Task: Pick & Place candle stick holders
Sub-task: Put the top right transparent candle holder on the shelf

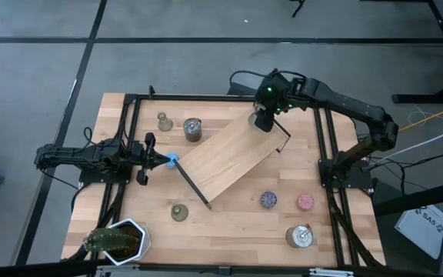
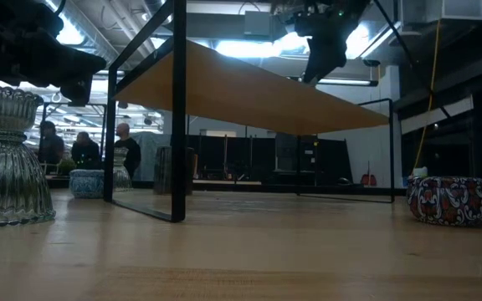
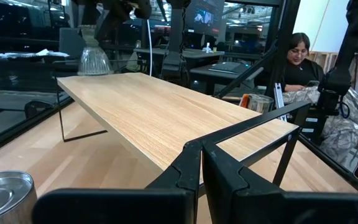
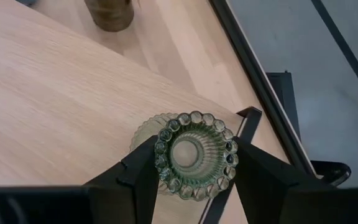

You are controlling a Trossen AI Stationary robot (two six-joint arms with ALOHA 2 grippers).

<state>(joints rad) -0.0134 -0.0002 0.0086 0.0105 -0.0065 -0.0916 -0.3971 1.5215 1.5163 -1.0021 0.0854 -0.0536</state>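
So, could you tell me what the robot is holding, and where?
The right gripper clasps a candle holder by its beaded top rim, on the shelf. The left gripper holds the shelf's black metal frame at a corner.

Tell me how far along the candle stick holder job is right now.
Done: nothing clearly; no holder stands free on the raised wooden shelf. In hand: the right gripper grips one candle stick holder at the shelf's far corner; I cannot tell whether it rests on the board. Left: two holders on the table, one at the back, one near the front. The left gripper holds the shelf's frame.
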